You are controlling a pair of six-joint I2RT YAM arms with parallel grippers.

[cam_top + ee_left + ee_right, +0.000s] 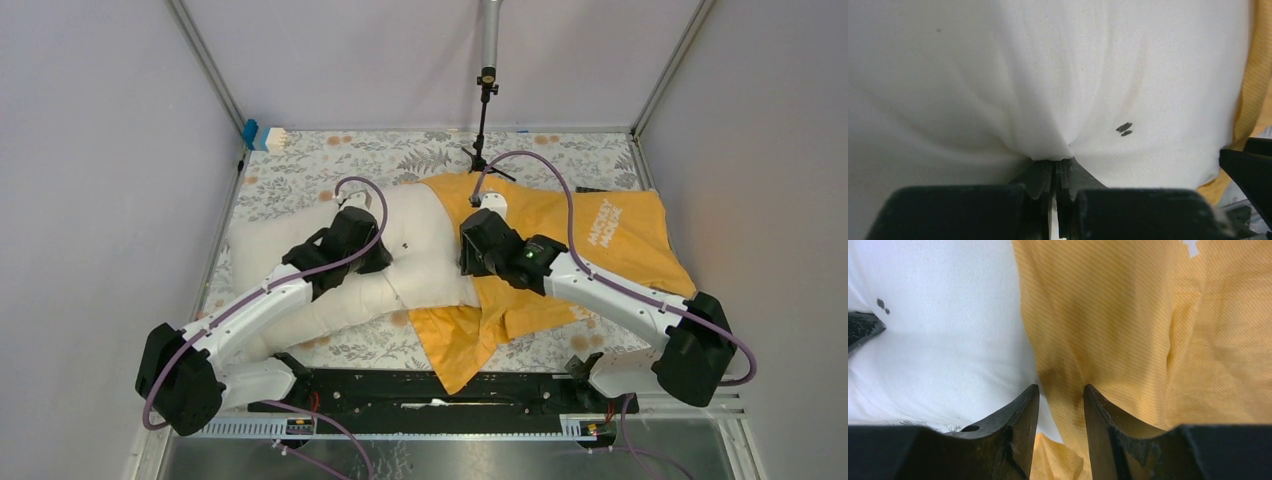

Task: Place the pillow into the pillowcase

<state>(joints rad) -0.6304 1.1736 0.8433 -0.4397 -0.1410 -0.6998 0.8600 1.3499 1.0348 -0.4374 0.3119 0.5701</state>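
The white pillow (425,255) lies across the middle of the table, and its right end sits inside the mouth of the orange-yellow pillowcase (600,235). My left gripper (378,250) is shut on a pinch of pillow fabric (1048,100), which puckers at the fingertips (1055,160). My right gripper (468,255) is at the pillowcase's open edge. Its jaws stand a little apart with a bunched fold of pillowcase cloth (1108,330) between them (1061,387), next to the pillow (948,340). The part of the pillow inside the case is hidden.
A small black tripod stand (483,150) is at the back centre, just behind the pillowcase. A blue and white object (264,137) sits at the back left corner. The table has a leaf-patterned cloth (300,170), and walls enclose it on three sides.
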